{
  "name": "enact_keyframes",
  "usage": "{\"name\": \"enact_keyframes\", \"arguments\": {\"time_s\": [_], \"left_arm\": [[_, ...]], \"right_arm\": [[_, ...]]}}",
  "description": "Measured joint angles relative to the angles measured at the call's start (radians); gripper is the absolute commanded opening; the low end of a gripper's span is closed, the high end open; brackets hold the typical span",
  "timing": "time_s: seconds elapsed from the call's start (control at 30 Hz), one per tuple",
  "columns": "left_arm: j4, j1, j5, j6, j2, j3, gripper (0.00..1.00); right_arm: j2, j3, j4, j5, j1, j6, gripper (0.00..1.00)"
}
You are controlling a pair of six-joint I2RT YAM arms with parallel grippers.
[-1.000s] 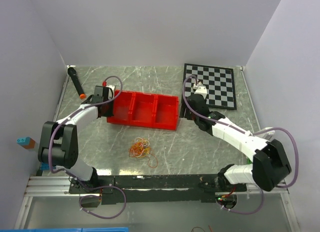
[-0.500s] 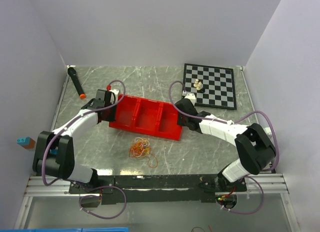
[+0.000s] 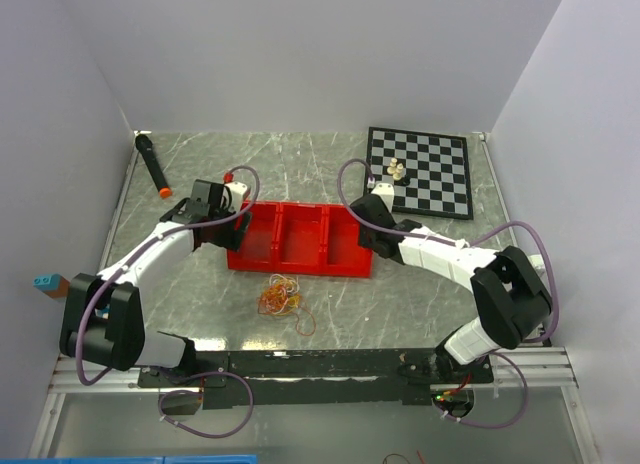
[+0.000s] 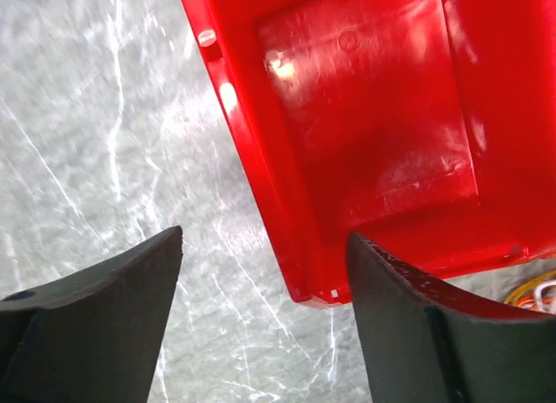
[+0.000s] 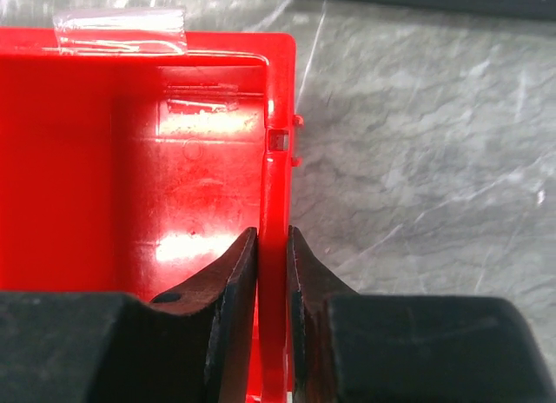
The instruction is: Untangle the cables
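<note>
The cables point(image 3: 281, 296) form a loopy orange, yellow and red clump on the marbled table point(image 3: 420, 304), just in front of the red tray point(image 3: 300, 265). Their long axis runs from far-left to near-right, ending in a loose strand that trails towards the right arm's side. The left gripper point(image 4: 265, 240) stands with its fingers point(image 4: 113, 290) spread wide, the tray's left end wall passing between them and nothing gripped. The right gripper point(image 5: 274, 238) has its fingers point(image 5: 228, 273) nearly together, pinching the tray's right end wall point(image 5: 276, 160) on both faces.
</note>
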Motion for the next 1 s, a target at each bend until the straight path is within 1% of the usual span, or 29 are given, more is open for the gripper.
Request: {"name": "enact_keyframes", "arguments": {"time_s": [0.03, 0.1, 0.2, 0.23, 0.3, 0.33, 0.4, 0.47, 0.6, 0.73, 0.8, 0.87, 0.93, 1.0], "left_arm": [[-0.002, 0.000, 0.002, 0.003, 0.000, 0.008, 0.88], [-0.018, 0.000, 0.017, 0.011, 0.000, 0.037, 0.91], [-0.045, 0.000, 0.059, 0.023, 0.000, 0.082, 0.92], [-0.056, 0.000, 0.078, 0.031, 0.000, 0.097, 0.92], [-0.072, 0.000, 0.113, 0.046, -0.003, 0.114, 0.91], [-0.085, 0.000, 0.137, 0.060, -0.006, 0.120, 0.90], [-0.116, -0.006, 0.190, 0.091, -0.019, 0.124, 0.88], [-0.152, -0.016, 0.245, 0.127, -0.032, 0.124, 0.86], [-0.218, -0.051, 0.351, 0.207, -0.053, 0.124, 0.84], [-0.269, -0.106, 0.418, 0.270, -0.057, 0.124, 0.82], [-0.282, -0.134, 0.437, 0.290, -0.059, 0.124, 0.82], [-0.278, -0.165, 0.446, 0.299, -0.066, 0.122, 0.81], [-0.266, -0.198, 0.447, 0.303, -0.074, 0.114, 0.81], [-0.252, -0.237, 0.444, 0.303, -0.076, 0.106, 0.81]], "right_arm": [[0.002, 0.007, -0.004, 0.004, -0.003, -0.004, 0.14], [0.016, 0.030, -0.008, 0.014, -0.010, -0.016, 0.16], [0.044, 0.063, -0.011, 0.023, -0.019, -0.040, 0.38], [0.048, 0.071, -0.014, 0.024, -0.020, -0.049, 0.42], [0.051, 0.074, -0.020, 0.041, -0.021, -0.061, 0.61], [0.051, 0.074, -0.024, 0.048, -0.023, -0.064, 0.68], [0.050, 0.074, -0.031, 0.054, -0.025, -0.063, 0.76], [0.044, 0.069, -0.038, 0.057, -0.026, -0.058, 0.81], [-0.009, 0.035, -0.058, 0.053, -0.026, -0.032, 0.82], [-0.158, -0.035, -0.062, 0.032, -0.005, -0.007, 0.79], [-0.238, -0.069, -0.046, 0.012, 0.036, -0.003, 0.79], [-0.302, -0.106, -0.010, -0.026, 0.111, -0.004, 0.79], [-0.321, -0.134, 0.035, -0.087, 0.190, -0.007, 0.78], [-0.303, -0.164, 0.090, -0.166, 0.250, -0.012, 0.78]]}}
